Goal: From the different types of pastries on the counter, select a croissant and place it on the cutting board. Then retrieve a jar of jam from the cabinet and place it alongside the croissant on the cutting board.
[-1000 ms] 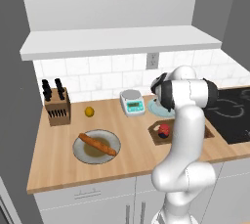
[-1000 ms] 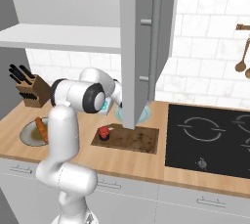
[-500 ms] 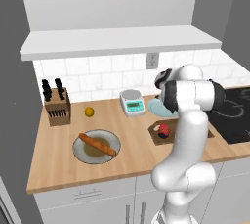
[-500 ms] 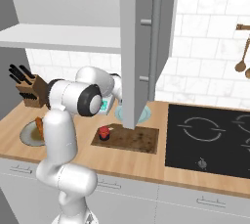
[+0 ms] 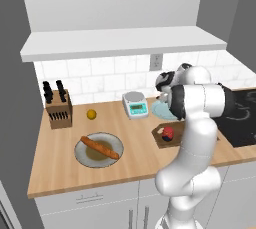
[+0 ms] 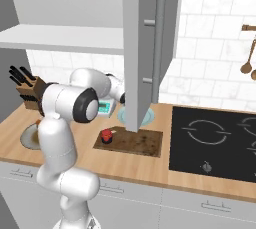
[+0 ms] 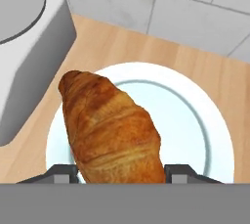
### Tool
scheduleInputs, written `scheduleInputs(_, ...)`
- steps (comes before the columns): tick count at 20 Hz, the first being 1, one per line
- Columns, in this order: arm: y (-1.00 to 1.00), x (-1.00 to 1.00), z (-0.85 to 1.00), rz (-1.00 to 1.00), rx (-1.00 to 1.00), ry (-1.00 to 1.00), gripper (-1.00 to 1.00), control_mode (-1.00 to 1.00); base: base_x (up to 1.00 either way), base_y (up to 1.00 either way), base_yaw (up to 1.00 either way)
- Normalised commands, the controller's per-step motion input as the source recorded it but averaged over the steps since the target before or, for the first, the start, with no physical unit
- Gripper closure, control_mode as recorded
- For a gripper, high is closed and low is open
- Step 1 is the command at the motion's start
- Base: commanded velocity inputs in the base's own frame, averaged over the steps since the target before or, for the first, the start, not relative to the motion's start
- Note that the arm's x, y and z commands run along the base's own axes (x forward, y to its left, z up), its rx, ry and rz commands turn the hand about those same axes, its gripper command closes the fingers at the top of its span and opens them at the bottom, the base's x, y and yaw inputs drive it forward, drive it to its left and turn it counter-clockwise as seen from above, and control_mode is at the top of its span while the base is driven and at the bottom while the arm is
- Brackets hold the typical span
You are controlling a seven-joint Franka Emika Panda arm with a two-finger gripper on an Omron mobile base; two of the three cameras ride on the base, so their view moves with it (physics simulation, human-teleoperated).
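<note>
Pincer (image 7: 121,171) closed on croissant (image 7: 111,127), both fingers (image 7: 61,173) against its sides, directly above white plate (image 7: 205,120) at back edge of bench (image 5: 135,153), beside scale (image 5: 135,104). Cannot tell whether croissant touches plate.

Board (image 6: 140,142) on bench between plate and front edge, next to cooktop (image 6: 215,143). Jam jar (image 6: 106,135) upright at board's left end. Baguette (image 5: 100,147) diagonally on grey plate (image 5: 82,157), toward left part of bench. Lemon (image 5: 91,114) and knife block (image 5: 57,107) near back left corner. Cabinet door (image 6: 145,48) open above board.
</note>
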Motion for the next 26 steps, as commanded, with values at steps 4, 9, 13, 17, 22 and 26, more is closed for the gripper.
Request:
scheduleInputs(4, 0.34, -0.25, 0.01, -0.10, 0.00, 0.01, 1.00, -1.00, 0.00, 0.00, 0.00)
scheduleInputs(9, 0.02, -0.07, 0.00, -0.04, -0.01, 0.01, 1.00, -1.00, 0.00, 0.00, 0.00)
scheduleInputs(13, -0.56, 0.09, 0.35, -0.01, 0.00, 0.06, 1.00, -1.00, 0.00, 0.00, 0.00)
scheduleInputs(17, -0.47, 0.02, 0.99, -0.04, 0.00, 0.01, 1.00, -1.00, 0.00, 0.00, 0.00)
scheduleInputs(22, -0.02, -0.26, 0.02, -0.01, 0.00, -0.01, 1.00, -1.00, 0.00, 0.00, 0.00)
scheduleInputs(26, -0.03, -0.98, -0.82, -0.09, -0.07, -0.10, 1.00, -1.00, 0.00, 0.00, 0.00)
